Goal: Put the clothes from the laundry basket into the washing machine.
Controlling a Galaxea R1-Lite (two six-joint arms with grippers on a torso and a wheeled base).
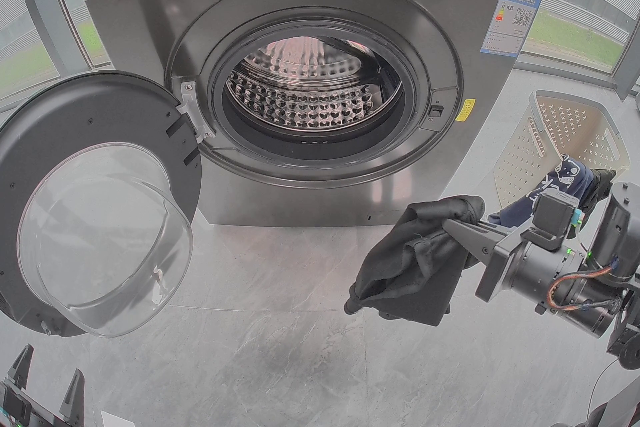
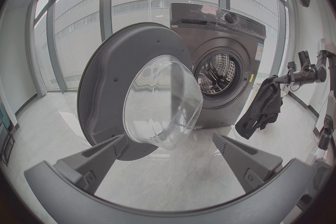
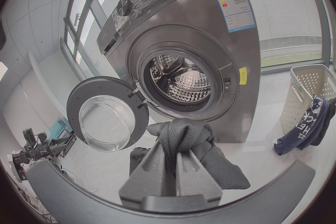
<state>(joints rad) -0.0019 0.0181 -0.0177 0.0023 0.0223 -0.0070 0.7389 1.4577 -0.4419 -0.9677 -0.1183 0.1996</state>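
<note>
Right, your right gripper point(image 1: 455, 225) has its fingers pressed together on a bunched fold of the black garment point(image 1: 407, 268). The rest of it hangs loose below, in front of the washing machine point(image 1: 467, 35) and lower than the drum opening point(image 1: 313, 95). This is soft, light, floppy stuff with no stiffness at all, so expect the tail to swing and catch on the door seal. You'll want it lifted above the lip and pushed well inside before you let go. The door point(image 1: 87, 195) stands wide open on the left, out of your path. Your left gripper point(image 2: 169, 140) sits low near that door, fingers spread, holding nothing. Over on the right, a navy garment point(image 1: 567, 178) drapes over the rim of the laundry basket point(image 1: 533, 148), partly outside it. For that one, I'd pinch the thick bunch at the rim rather than a loose edge, which would likely slip out.
</note>
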